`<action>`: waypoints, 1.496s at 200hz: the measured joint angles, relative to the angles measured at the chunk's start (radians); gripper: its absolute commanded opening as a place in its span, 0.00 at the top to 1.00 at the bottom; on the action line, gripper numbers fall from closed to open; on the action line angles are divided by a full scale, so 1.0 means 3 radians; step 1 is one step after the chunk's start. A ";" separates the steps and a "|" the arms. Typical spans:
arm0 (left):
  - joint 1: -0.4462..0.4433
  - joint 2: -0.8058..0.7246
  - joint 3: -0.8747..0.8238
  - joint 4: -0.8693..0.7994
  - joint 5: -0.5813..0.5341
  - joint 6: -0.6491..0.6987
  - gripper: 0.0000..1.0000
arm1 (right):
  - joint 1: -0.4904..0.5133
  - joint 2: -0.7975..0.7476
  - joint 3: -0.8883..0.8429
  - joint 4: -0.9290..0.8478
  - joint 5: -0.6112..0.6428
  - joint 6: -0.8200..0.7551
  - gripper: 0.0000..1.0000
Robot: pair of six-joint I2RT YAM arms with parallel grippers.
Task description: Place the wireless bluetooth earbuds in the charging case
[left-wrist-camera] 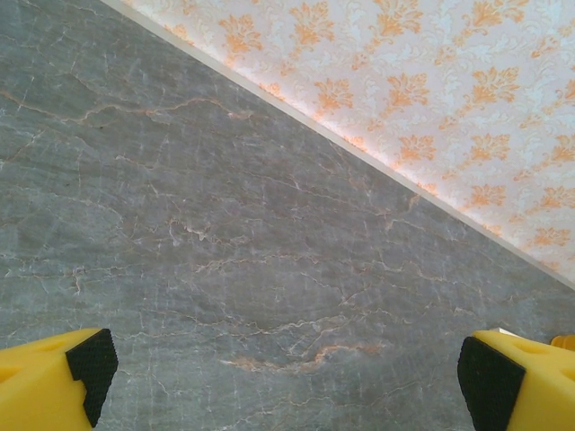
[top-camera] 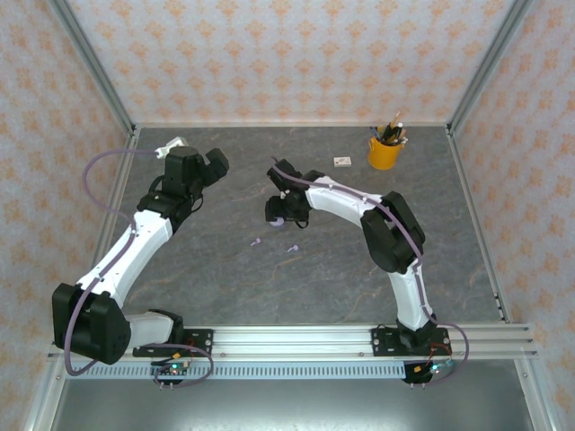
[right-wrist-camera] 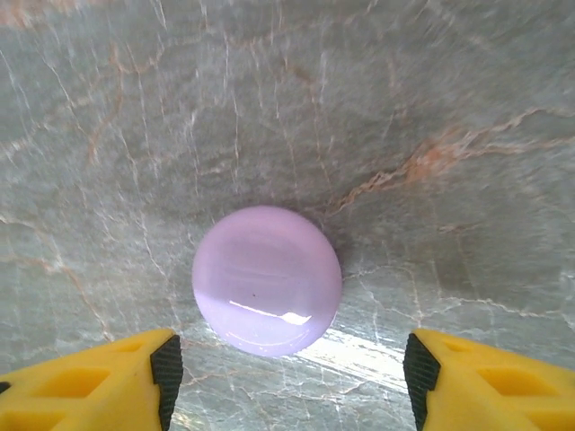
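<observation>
Charging case [right-wrist-camera: 267,280]: round glossy lilac disc lying flat, domed face up, no long axis. It sits between the right gripper [right-wrist-camera: 292,377] fingers, which are spread, just ahead of the tips and untouched. A lilac earbud [top-camera: 255,241] and a second earbud [top-camera: 292,248] lie base-side of that gripper, stem direction too small to tell. The left gripper [left-wrist-camera: 287,377] is spread wide over the table [left-wrist-camera: 225,224].

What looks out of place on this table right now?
A lilac earbud and a second earbud lie loose on the table, apart from the round lilac case, which looks closed. Nothing seems spilled or damaged; the pencil cup stands upright.
</observation>
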 measured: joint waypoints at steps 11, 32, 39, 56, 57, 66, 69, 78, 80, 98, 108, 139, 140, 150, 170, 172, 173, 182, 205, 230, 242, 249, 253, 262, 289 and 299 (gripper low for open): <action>0.0004 0.0000 -0.0003 0.0000 -0.0001 -0.0003 0.00 | 0.0003 0.0010 0.0104 -0.0064 0.0058 0.0065 0.31; 0.0005 0.0000 -0.0001 0.0000 -0.0010 -0.0003 0.00 | 0.0023 0.0075 0.0296 -0.0150 0.0155 0.0169 0.31; 0.0005 0.0000 -0.0003 0.0000 -0.0010 -0.0003 0.00 | 0.0034 0.0111 0.0355 -0.0179 0.0186 0.0196 0.30; 0.0005 0.0000 -0.0003 0.0001 -0.0011 -0.0004 0.00 | 0.0076 0.0206 0.0455 -0.0254 0.0244 0.0251 0.30; 0.0005 0.0000 -0.0003 0.0001 -0.0011 -0.0004 0.00 | 0.0078 0.0209 0.0459 -0.0256 0.0245 0.0252 0.30; 0.0005 0.0000 -0.0003 0.0001 -0.0011 -0.0004 0.00 | 0.0099 0.0263 0.0507 -0.0312 0.0272 0.0270 0.29; 0.0005 0.0000 -0.0003 0.0001 -0.0011 -0.0004 0.00 | 0.0106 0.0281 0.0519 -0.0324 0.0278 0.0273 0.28; 0.0006 0.0000 -0.0003 0.0001 -0.0011 -0.0004 0.00 | 0.0123 0.0342 0.0565 -0.0366 0.0304 0.0290 0.27; 0.0006 0.0000 -0.0003 0.0001 -0.0011 -0.0003 0.00 | 0.0128 0.0359 0.0576 -0.0376 0.0312 0.0290 0.27; 0.0025 0.0000 -0.0006 0.0005 -0.0010 -0.0006 0.00 | 0.0148 0.0479 0.0662 -0.0456 0.0341 0.0298 0.26; 0.0051 0.0000 -0.0024 0.0020 -0.0006 -0.0022 0.00 | 0.0149 0.0537 0.0712 -0.0501 0.0359 0.0298 0.26; 0.0148 0.0000 -0.0100 0.0039 0.0071 -0.0080 0.00 | 0.0149 0.0660 0.0837 -0.0591 0.0408 0.0310 0.27; 0.0153 0.0000 -0.0103 0.0039 0.0076 -0.0081 0.00 | 0.0149 0.0661 0.0838 -0.0594 0.0409 0.0312 0.28; 0.0173 0.0001 -0.0113 0.0042 0.0093 -0.0090 0.00 | 0.0149 0.0675 0.0867 -0.0627 0.0416 0.0318 0.29; 0.0200 0.0001 -0.0128 0.0085 0.0139 -0.0097 0.00 | 0.0153 0.0706 0.0924 -0.0656 0.0422 0.0320 0.30; 0.0202 0.0001 -0.0131 0.0088 0.0142 -0.0102 0.00 | 0.0153 0.0708 0.0927 -0.0656 0.0421 0.0322 0.31; 0.0202 0.0000 -0.0131 0.0089 0.0142 -0.0103 0.00 | 0.0153 0.0711 0.0928 -0.0659 0.0421 0.0322 0.31; 0.0205 0.0004 -0.0137 0.0098 0.0160 -0.0107 0.00 | 0.0154 0.0722 0.0940 -0.0665 0.0421 0.0322 0.31; 0.0221 0.0015 -0.0151 0.0118 0.0179 -0.0117 0.00 | 0.0172 0.0774 0.0978 -0.0706 0.0425 0.0319 0.31; 0.0224 0.0029 -0.0155 0.0158 0.0202 -0.0148 0.00 | 0.0205 0.0816 0.1043 -0.0759 0.0470 0.0318 0.32; 0.0224 0.0032 -0.0156 0.0181 0.0228 -0.0165 0.00 | 0.0214 0.0829 0.1050 -0.0768 0.0476 0.0318 0.33; 0.0224 0.0032 -0.0156 0.0182 0.0239 -0.0168 0.00 | 0.0224 0.0834 0.1052 -0.0773 0.0502 0.0318 0.33; 0.0224 0.0032 -0.0158 0.0184 0.0243 -0.0170 0.00 | 0.0226 0.0835 0.1052 -0.0776 0.0510 0.0318 0.34; 0.0223 0.0032 -0.0169 0.0202 0.0252 -0.0174 0.00 | 0.0226 0.0837 0.1053 -0.0776 0.0523 0.0319 0.35; 0.0224 0.0032 -0.0206 0.0206 0.0254 -0.0177 0.00 | 0.0226 0.0848 0.1072 -0.0804 0.0538 0.0319 0.37; 0.0224 0.0032 -0.0212 0.0206 0.0257 -0.0177 0.00 | 0.0226 0.0853 0.1080 -0.0816 0.0546 0.0319 0.38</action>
